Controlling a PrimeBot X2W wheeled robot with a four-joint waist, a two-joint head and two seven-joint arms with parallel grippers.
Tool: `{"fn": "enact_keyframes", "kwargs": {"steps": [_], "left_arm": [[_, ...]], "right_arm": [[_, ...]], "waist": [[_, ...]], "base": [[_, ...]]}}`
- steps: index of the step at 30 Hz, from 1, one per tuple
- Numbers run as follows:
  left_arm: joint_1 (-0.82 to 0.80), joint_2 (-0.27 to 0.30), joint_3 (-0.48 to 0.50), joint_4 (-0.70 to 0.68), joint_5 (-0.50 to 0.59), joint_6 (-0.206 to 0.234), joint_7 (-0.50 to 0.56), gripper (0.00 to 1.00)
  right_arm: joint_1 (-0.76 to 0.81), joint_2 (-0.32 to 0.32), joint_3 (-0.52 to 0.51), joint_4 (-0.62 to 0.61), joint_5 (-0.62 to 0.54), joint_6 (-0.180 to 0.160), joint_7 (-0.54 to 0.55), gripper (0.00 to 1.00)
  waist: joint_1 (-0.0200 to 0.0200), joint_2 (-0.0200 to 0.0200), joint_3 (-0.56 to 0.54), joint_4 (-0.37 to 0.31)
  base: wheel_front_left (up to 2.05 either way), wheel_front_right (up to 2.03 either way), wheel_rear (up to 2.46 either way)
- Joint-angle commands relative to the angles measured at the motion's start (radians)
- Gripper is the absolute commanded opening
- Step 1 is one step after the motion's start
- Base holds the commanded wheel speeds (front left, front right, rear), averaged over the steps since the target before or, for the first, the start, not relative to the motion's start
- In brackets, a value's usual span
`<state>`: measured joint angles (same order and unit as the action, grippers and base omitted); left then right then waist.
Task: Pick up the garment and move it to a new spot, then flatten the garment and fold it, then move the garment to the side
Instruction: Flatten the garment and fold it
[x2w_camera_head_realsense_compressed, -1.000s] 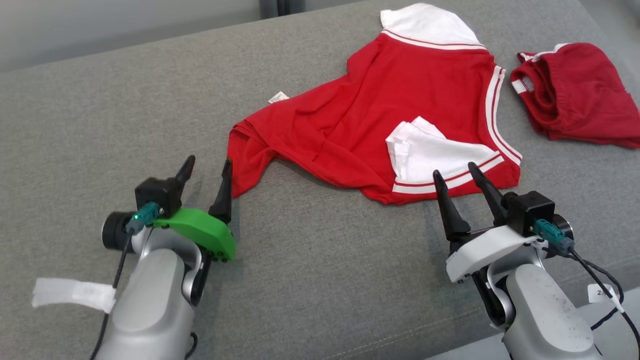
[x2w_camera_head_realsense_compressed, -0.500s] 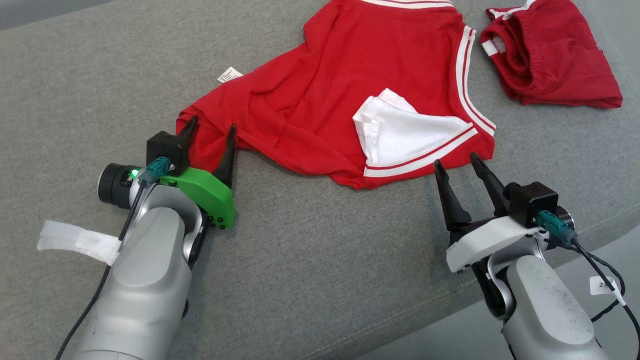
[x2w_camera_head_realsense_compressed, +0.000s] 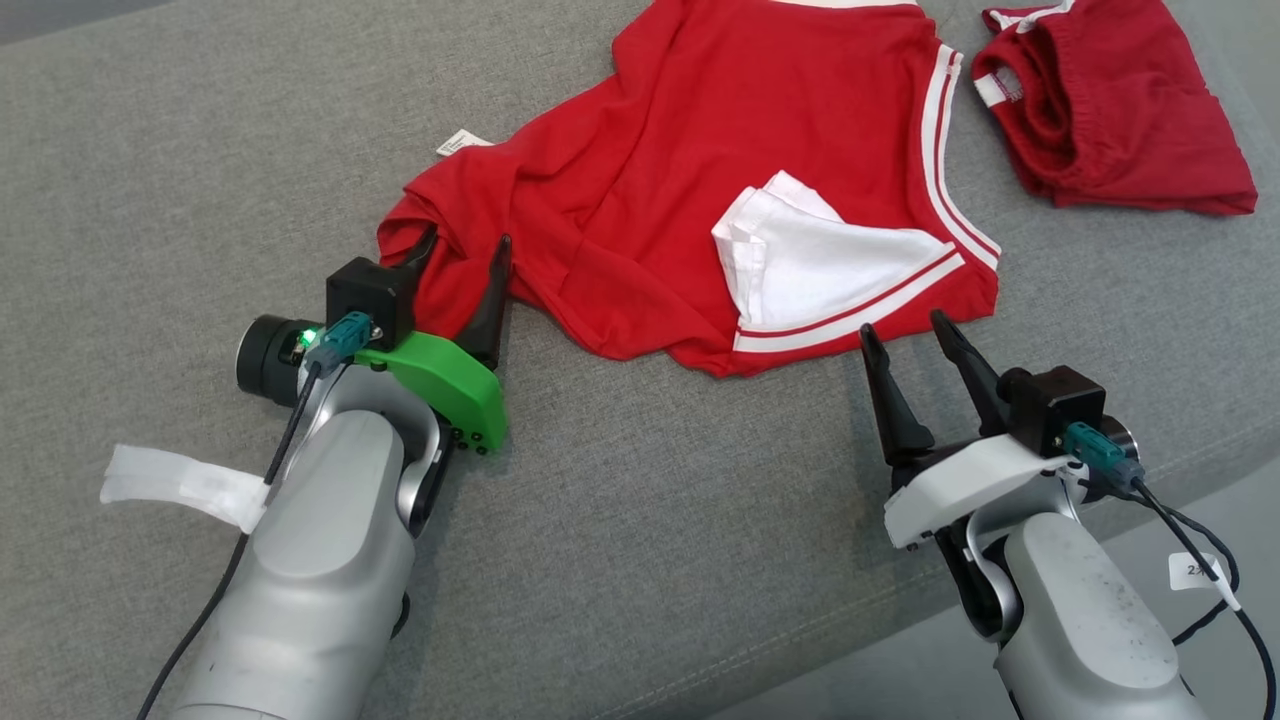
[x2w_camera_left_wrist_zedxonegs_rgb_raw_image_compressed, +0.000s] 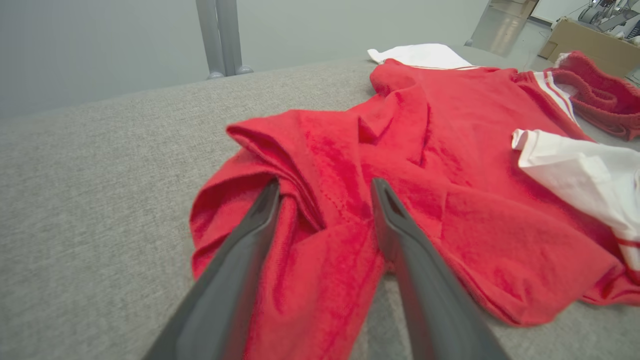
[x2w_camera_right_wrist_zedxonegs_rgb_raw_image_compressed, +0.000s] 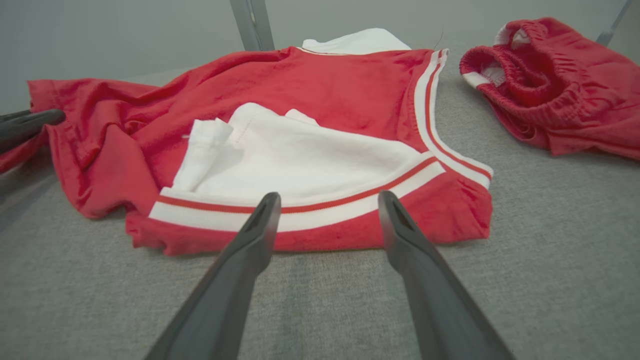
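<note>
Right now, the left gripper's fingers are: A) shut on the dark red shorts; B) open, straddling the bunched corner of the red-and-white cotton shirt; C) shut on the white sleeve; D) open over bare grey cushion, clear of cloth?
B: on the left gripper, the open fingers sit either side of the bunched corner of the red-and-white cotton shirt.

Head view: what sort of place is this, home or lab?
Probably a lab or test room. The red shirt lies on a grey upholstered cushion, like a sofa seat, but the left wrist view shows a bare metal post, plain wall and a cardboard box behind it.
</note>
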<state>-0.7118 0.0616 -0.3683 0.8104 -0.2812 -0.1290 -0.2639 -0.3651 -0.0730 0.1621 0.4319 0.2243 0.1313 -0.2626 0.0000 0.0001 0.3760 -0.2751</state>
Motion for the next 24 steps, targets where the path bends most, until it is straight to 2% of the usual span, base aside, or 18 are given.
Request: {"fn": "enact_keyframes", "kwargs": {"steps": [1, 2, 3, 4, 9, 14, 18, 24], "left_arm": [[-0.010, 0.004, -0.010, 0.014, -0.010, -0.003, 0.000, 0.62], [-0.022, 0.007, -0.011, 0.017, -0.010, -0.003, 0.000, 0.43], [-0.033, 0.009, -0.006, 0.015, -0.014, -0.003, 0.000, 0.15], [-0.040, 0.010, -0.003, 0.008, -0.014, -0.003, 0.000, 0.00], [-0.041, 0.017, 0.009, 0.004, -0.011, -0.003, 0.000, 0.00], [-0.054, 0.051, 0.091, -0.028, -0.008, 0.017, 0.000, 0.00], [-0.027, 0.086, 0.152, -0.042, 0.002, 0.037, 0.000, 0.00], [0.038, 0.101, 0.214, -0.036, 0.000, 0.051, 0.000, 0.00]], "right_arm": [[-0.011, 0.001, 0.004, 0.007, -0.003, -0.001, -0.003, 1.00], [-0.012, 0.001, 0.006, 0.009, -0.001, -0.001, -0.003, 1.00], [-0.012, 0.002, 0.008, 0.011, -0.001, -0.001, -0.003, 1.00], [-0.011, 0.003, 0.007, 0.013, 0.001, -0.001, -0.003, 1.00], [-0.002, 0.004, 0.001, 0.017, -0.002, -0.001, -0.003, 1.00], [0.011, 0.005, -0.013, 0.022, -0.003, -0.001, -0.003, 1.00], [0.018, -0.001, -0.026, 0.021, -0.004, -0.001, -0.003, 1.00], [0.036, -0.008, -0.034, 0.031, -0.002, -0.001, -0.003, 1.00]], "waist": [[0.0000, -0.0001, -0.002, -0.002], [0.0000, -0.0001, -0.002, -0.004], [0.0000, -0.0001, -0.003, -0.006], [0.0000, -0.0001, -0.004, -0.007], [0.0000, -0.0001, -0.009, -0.013], [0.0000, -0.0001, -0.018, 0.000], [0.0000, -0.0001, -0.027, 0.031], [0.0000, -0.0001, -0.056, 0.096]], "base": [[0.00, 0.00, 0.00], [0.00, 0.00, 0.00], [0.00, 0.00, 0.00], [0.00, 0.00, 0.00], [0.00, 0.00, 0.00], [0.00, 0.00, 0.00], [0.00, 0.00, 0.00], [0.00, 0.00, 0.00]]}}
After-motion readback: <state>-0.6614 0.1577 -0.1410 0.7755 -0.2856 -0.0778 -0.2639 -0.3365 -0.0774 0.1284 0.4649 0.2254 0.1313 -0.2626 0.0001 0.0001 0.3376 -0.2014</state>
